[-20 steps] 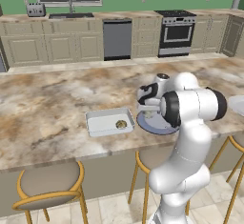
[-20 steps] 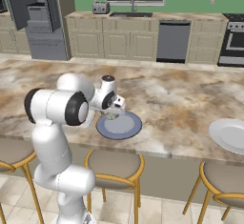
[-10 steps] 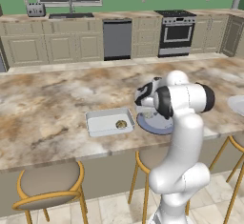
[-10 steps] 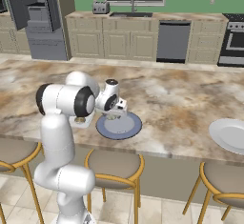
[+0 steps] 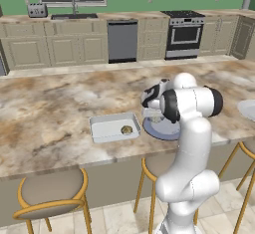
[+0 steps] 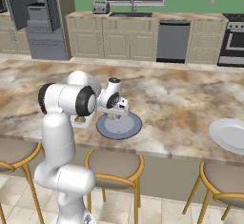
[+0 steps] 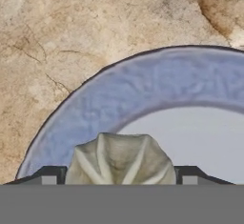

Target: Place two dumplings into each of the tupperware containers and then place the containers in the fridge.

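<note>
My gripper [image 5: 155, 116] hangs low over the far left of the round blue-grey plate [image 5: 167, 131]. In the hand view a pale tan dumpling [image 7: 119, 160] lies on the plate's rim [image 7: 95, 99], between the two dark fingertips [image 7: 50, 176]. They stand wide apart, one on each side of it, so the gripper [image 7: 119, 178] is open. A whitish tupperware container [image 5: 113, 127] lies left of the plate with one dumpling [image 5: 126, 129] inside. From the right, that dumpling [image 6: 80, 119] peeks out beside the arm. The grey fridge [image 6: 35, 20] stands at the far left.
A pale dish [image 6: 229, 135] lies at the counter's right end. Stools [image 5: 52, 193] line the near edge of the marble counter [image 5: 55, 108]. Across the aisle are the dishwasher [image 5: 122, 40], the oven [image 5: 184, 34] and the sink [image 5: 74, 15].
The arm's elbow has swung and the hand has come down closer to the plate, onto the dumpling. The container and plate have not moved.
</note>
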